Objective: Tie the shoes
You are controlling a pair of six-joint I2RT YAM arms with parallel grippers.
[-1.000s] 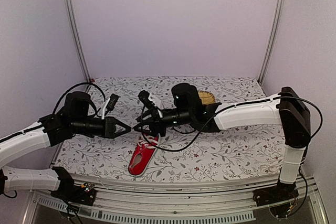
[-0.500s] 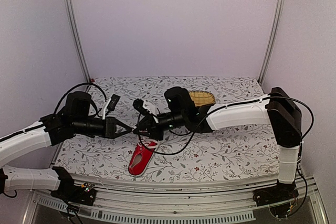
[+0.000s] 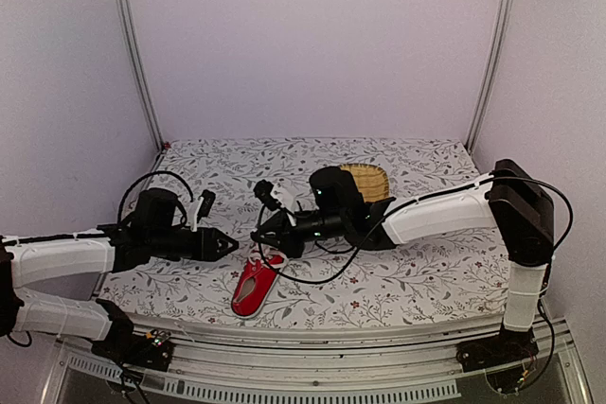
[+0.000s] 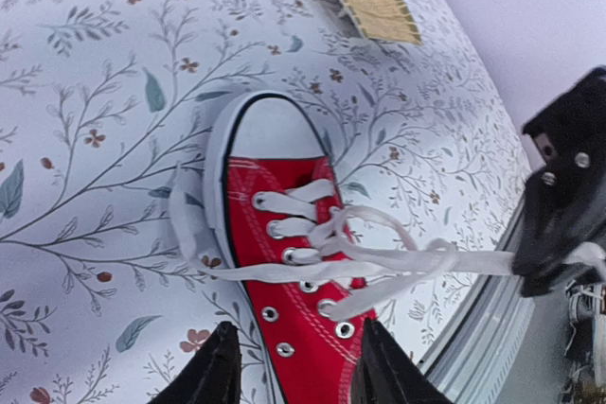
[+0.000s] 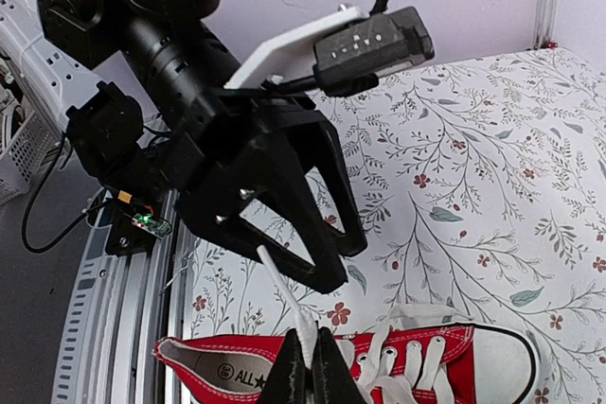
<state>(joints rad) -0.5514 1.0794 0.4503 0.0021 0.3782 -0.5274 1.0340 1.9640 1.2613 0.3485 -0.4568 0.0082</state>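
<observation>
The red shoe [image 3: 254, 289] with a white toe cap lies near the table's front edge, toe pointing away from the arms. My right gripper [image 3: 258, 231] hovers just above it, shut on a white lace [image 5: 284, 295] that runs taut from the eyelets [image 4: 407, 262]. In the right wrist view the fingers [image 5: 308, 371] pinch the lace over the shoe's opening [image 5: 218, 371]. My left gripper [image 3: 229, 245] faces it from the left, close by. In the left wrist view it is open [image 4: 295, 371], with nothing between its fingers and the shoe [image 4: 312, 328] beneath them.
A yellow woven basket [image 3: 367, 177] stands behind the right arm, toward the back of the flowered tablecloth [image 3: 417, 272]. The metal rail of the table's front edge [image 3: 312, 338] runs just below the shoe. A black cable hangs from the right arm [image 3: 322, 276].
My left gripper has opened, dropped lower and drawn back a little. My right gripper has closed on the lace and shifted slightly right.
</observation>
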